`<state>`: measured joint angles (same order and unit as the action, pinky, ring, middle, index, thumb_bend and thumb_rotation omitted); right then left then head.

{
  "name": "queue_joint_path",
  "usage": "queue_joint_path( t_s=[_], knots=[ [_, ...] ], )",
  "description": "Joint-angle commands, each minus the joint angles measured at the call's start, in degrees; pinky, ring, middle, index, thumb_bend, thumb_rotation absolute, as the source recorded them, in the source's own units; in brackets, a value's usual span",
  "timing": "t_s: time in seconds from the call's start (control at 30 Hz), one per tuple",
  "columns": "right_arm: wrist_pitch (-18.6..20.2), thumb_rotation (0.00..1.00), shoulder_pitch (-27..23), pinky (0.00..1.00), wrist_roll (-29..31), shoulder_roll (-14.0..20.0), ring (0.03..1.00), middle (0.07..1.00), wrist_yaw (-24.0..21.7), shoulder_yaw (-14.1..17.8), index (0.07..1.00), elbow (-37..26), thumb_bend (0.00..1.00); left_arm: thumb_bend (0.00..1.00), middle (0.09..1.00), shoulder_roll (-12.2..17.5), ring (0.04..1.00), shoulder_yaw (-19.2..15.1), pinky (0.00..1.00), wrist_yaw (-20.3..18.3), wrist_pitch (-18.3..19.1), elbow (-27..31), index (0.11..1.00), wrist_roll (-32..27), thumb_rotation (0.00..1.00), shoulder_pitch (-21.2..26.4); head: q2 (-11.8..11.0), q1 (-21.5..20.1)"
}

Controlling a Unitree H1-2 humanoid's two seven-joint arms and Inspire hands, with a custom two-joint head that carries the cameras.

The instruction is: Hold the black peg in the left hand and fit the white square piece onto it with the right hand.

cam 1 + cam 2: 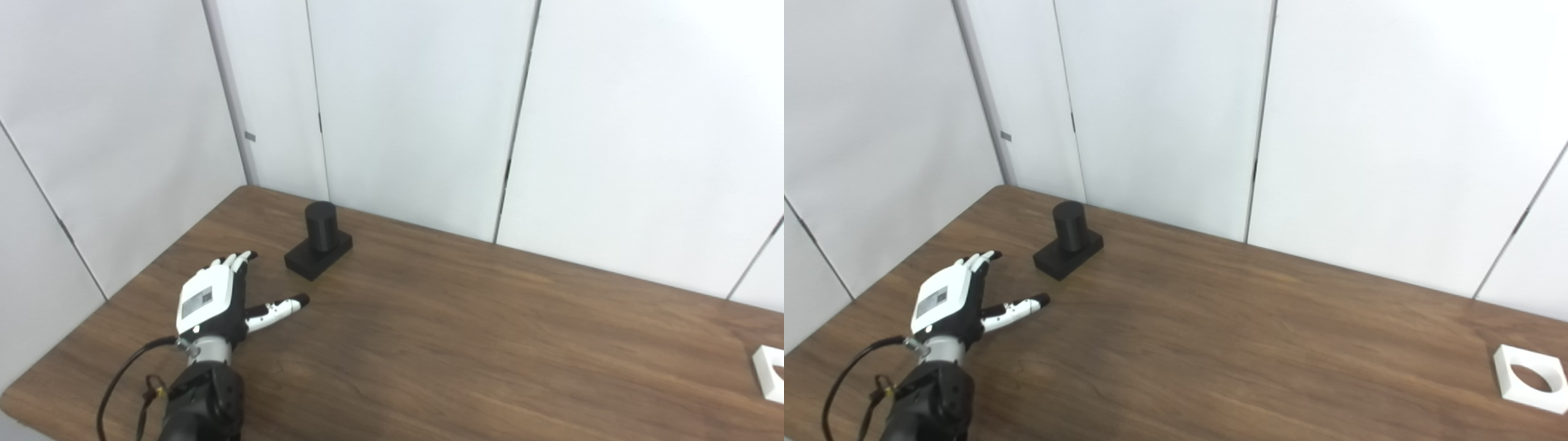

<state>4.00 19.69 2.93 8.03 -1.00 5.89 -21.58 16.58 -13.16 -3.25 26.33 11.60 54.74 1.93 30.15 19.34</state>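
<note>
I have the left hand [211, 300] spread and empty just short of the black peg [319, 248]; white square piece [1530, 378] lies far right of it; next, reach and close round the peg

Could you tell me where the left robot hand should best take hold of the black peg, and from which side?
Probably around the upright round post of the black peg, above its flat block base. The left robot hand is open on the near-left side, so coming in from there with fingers and thumb wrapping the post looks most direct, leaving the top free.
</note>
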Motion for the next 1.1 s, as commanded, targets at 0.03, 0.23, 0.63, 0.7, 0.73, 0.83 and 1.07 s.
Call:
queue_joint_path(
  t_s=[0.03, 0.23, 0.63, 0.7, 0.73, 0.83, 1.07],
  knots=[
    [0.13, 0.60, -0.21, 0.70, -0.17, -0.72, 0.822, 0.880, -0.24, -0.64, 0.847, -1.92, 0.50, 0.93, 0.929, 2.46, 0.942, 1.30, 0.94, 3.82, -1.47, -1.83, 0.880, -0.48, 0.65, 4.43, -0.08, -0.21],
    [-1.20, 0.64, -0.16, 0.68, -0.90, -0.72, 0.808, 0.884, 0.04, -1.13, 0.867, -1.23, 0.54, 0.93, 0.936, 3.76, 0.949, 4.31, 0.94, 4.29, 0.18, -6.49, 0.871, -1.09, 0.63, 9.21, -0.10, -0.83],
    [-2.55, 0.65, -0.24, 0.86, -1.92, -0.19, 0.897, 0.912, -0.24, -2.43, 0.888, -1.17, 0.47, 0.92, 0.914, 3.63, 0.924, 6.92, 0.93, 7.00, 0.44, -15.59, 0.864, -3.18, 0.57, 16.31, 0.01, -1.90],
    [-3.09, 0.67, -0.17, 0.97, -1.28, 0.20, 0.969, 0.940, -0.74, -2.63, 0.903, -0.94, 0.44, 0.95, 0.899, 2.64, 0.923, 5.64, 0.94, 7.13, 0.50, -16.76, 0.855, -5.62, 0.53, 17.33, 0.01, -1.90],
    [-3.43, 0.68, -0.17, 0.99, -1.01, 0.28, 0.985, 0.947, -0.88, -2.67, 0.906, -0.76, 0.43, 0.96, 0.893, 2.42, 0.919, 5.38, 0.93, 7.07, 0.53, -17.31, 0.851, -6.05, 0.52, 17.73, 0.00, -1.96],
    [-4.98, 0.66, -0.19, 1.00, -1.70, 0.33, 0.991, 0.956, -0.66, -2.63, 0.908, 0.03, 0.39, 0.99, 0.872, 2.38, 0.896, 5.74, 0.89, 8.09, 0.54, -19.54, 0.837, -5.94, 0.51, 18.78, -0.03, -2.07],
    [-6.47, 0.67, -0.07, 0.97, -2.23, 0.25, 0.968, 0.945, -0.42, -2.40, 0.899, 1.00, 0.43, 0.96, 0.862, 2.44, 0.881, 5.80, 0.87, 11.48, 0.56, -24.23, 0.815, -5.88, 0.46, 20.71, 0.02, -2.08]
  ],
)
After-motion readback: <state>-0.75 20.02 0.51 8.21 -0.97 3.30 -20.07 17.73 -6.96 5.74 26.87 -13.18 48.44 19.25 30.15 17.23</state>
